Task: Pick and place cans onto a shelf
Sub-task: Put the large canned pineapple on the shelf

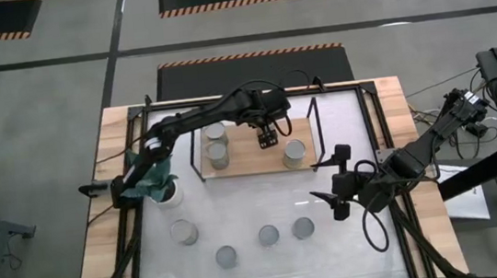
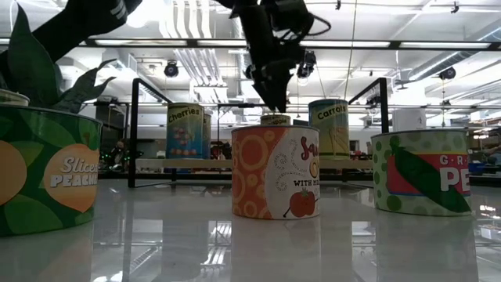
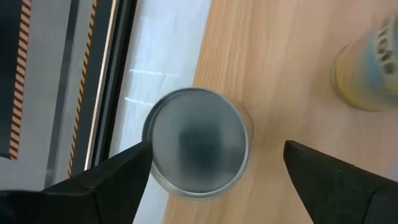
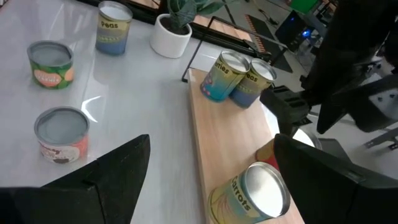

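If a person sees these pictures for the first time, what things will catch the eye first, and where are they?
The left gripper hangs open above the shelf, which carries four cans: two at its left end, one at its right end and one near its back edge under the gripper. Four more cans stand on the white table in front, and the right gripper waits open beside the shelf's right end.

Bare shelf [image 1: 249, 162] board between two left cans [image 1: 217, 145] and right can [image 1: 294, 153]; left hand [image 1: 267, 139] hanging over another can near back edge.
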{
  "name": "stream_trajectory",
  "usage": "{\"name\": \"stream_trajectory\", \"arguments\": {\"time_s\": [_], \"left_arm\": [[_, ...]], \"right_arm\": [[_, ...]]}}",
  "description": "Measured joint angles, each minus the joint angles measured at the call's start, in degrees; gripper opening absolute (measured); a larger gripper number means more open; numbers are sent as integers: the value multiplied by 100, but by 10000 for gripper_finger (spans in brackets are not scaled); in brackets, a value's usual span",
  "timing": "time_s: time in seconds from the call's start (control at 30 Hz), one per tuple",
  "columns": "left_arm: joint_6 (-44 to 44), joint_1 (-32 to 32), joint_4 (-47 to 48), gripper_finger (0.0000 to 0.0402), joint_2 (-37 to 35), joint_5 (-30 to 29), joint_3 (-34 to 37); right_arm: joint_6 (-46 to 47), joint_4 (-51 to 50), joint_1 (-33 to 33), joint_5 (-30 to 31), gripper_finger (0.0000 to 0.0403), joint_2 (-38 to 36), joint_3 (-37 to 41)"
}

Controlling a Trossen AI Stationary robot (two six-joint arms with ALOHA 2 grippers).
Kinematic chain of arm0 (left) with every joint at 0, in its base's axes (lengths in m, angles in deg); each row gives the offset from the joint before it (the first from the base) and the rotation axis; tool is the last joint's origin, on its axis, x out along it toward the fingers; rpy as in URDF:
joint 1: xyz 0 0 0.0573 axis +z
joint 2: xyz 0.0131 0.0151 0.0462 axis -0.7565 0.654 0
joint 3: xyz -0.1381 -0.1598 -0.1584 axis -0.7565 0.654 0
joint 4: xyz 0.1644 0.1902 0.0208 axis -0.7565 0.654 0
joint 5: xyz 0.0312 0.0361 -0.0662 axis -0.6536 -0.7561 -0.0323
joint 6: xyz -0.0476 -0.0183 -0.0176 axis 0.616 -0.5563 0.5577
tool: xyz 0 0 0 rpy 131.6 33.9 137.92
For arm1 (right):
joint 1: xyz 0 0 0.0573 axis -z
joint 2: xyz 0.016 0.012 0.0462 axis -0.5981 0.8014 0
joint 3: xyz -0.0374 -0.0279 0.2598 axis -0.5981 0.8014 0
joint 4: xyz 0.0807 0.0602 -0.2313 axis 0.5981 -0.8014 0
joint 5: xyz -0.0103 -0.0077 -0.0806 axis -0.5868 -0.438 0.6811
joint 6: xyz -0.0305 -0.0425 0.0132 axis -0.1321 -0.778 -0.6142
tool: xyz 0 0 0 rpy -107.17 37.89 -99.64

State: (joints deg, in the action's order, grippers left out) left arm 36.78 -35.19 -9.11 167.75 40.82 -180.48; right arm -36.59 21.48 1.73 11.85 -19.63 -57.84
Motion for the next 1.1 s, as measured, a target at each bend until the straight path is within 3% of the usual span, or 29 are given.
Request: {"name": "stream_trajectory", "arguments": {"time_s": [0.3, 0.47, 0.83, 1.1], "left_arm": [[-552, -383, 23, 339, -593, -224, -29], [-1054, -264, 181, 303, -874, -324, 6], [-859, 764, 69, 136, -807, -300, 347], [-378, 945, -460, 16, -736, 275, 1037]], "right_arm": [[-12, -24, 0, 1, 327, 0, 0], [4, -41, 0, 0, 327, 0, 0], [9, -123, 0, 2, 327, -2, 0], [-18, -162, 0, 17, 327, -13, 0]]}}
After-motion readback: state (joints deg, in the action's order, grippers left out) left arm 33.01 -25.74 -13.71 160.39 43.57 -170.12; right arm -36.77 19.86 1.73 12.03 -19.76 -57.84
